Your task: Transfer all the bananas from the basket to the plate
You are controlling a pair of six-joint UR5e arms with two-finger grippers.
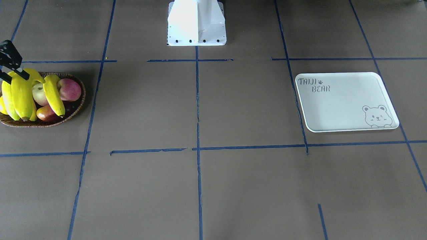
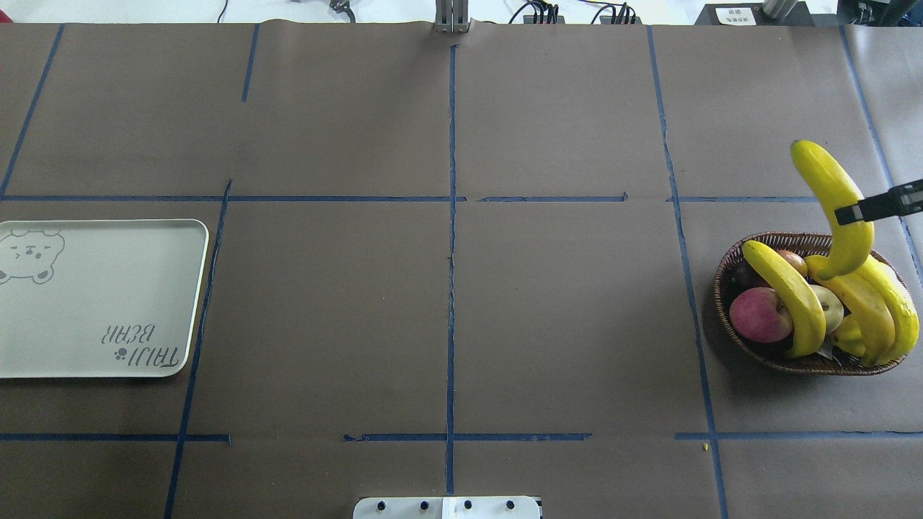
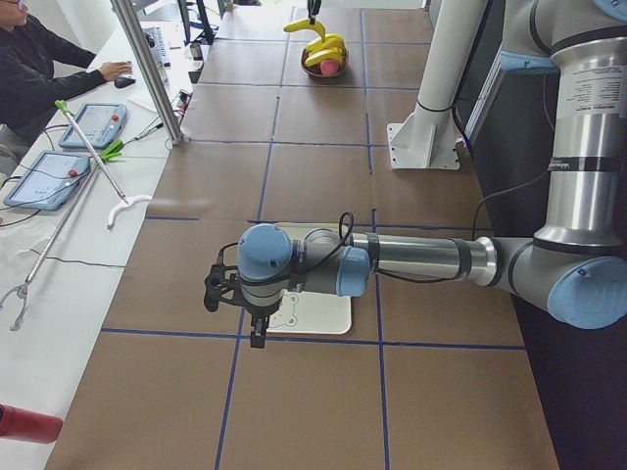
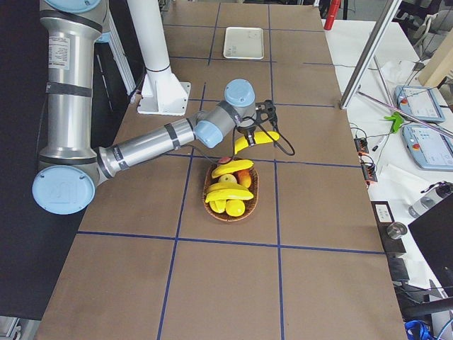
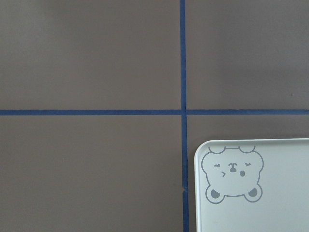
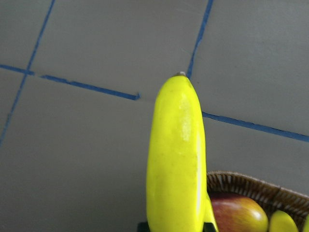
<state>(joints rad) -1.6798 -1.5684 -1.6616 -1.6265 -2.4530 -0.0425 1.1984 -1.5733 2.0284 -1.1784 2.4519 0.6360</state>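
The brown-papered bench (image 2: pixel 562 310), gridded with blue tape, carries the basket (image 2: pixel 718 299) at its right end and the plate (image 2: pixel 108 303) well apart at its left end. The robot's white base (image 1: pixel 196 23) stands at the near edge between them. In the basket a pink-red apple (image 2: pixel 761 315), a pale apple (image 2: pixel 831 308) and a dark fruit (image 2: pixel 743 274) lie crowded among three bananas (image 2: pixel 789 295).

The right end effector (image 2: pixel 849 213) is clamped across the body of a fourth banana (image 2: pixel 829 180). It holds this one above the basket's far rim, clear of the other fruit, with one tip pointing toward the far side. The left end effector (image 3: pixel 257 331) hangs over the plate's bear corner; whether its fingers are apart or together cannot be told.

The held banana is bright yellow, smooth and strongly curved, with a small dark tip.
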